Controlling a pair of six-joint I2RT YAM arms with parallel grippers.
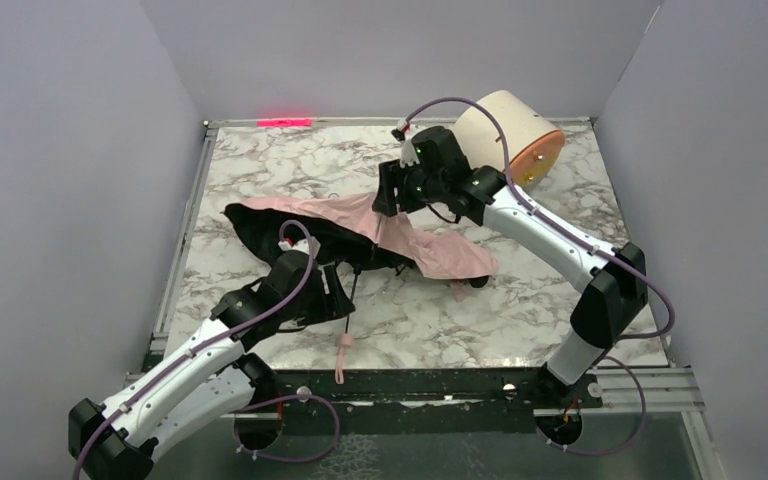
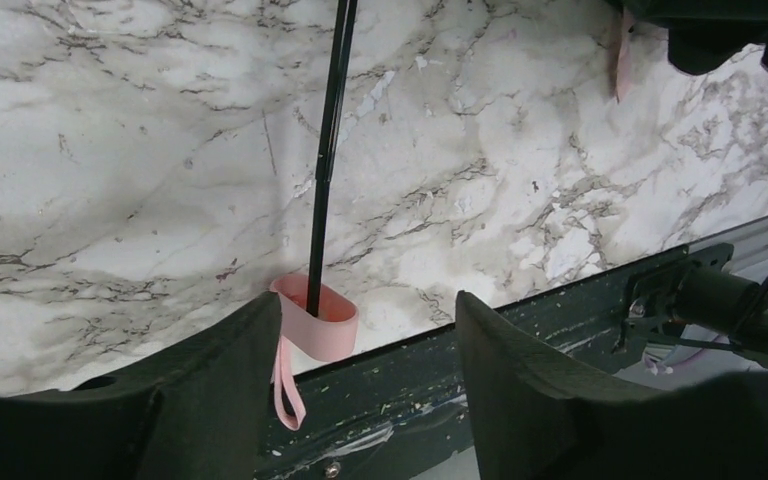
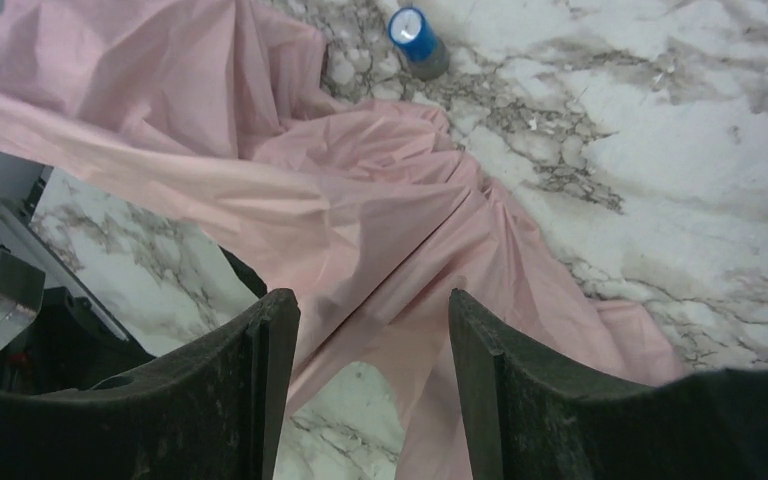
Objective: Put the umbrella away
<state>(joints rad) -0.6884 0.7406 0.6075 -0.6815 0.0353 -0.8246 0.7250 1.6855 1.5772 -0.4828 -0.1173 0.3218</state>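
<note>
The umbrella [image 1: 360, 222] lies half open in the middle of the marble table, pale pink fabric up and its black underside showing at the left. Its thin black shaft [image 2: 326, 150] runs toward the near edge and ends in the small pink handle [image 2: 316, 318] with a pink strap [image 2: 285, 385]. My left gripper [image 2: 365, 320] is open and empty, with the handle just inside its left finger [image 2: 210, 380]. My right gripper [image 3: 373, 310] is open and empty, hovering over the pink fabric [image 3: 360, 200]. It shows in the top view [image 1: 388, 197] at the canopy's far side.
A cream drum with an orange face [image 1: 508, 135] lies at the back right. A small grey cylinder with a blue top [image 3: 415, 35] stands by the fabric edge. A dark metal rail [image 2: 560, 300] runs along the table's near edge. Grey walls enclose three sides.
</note>
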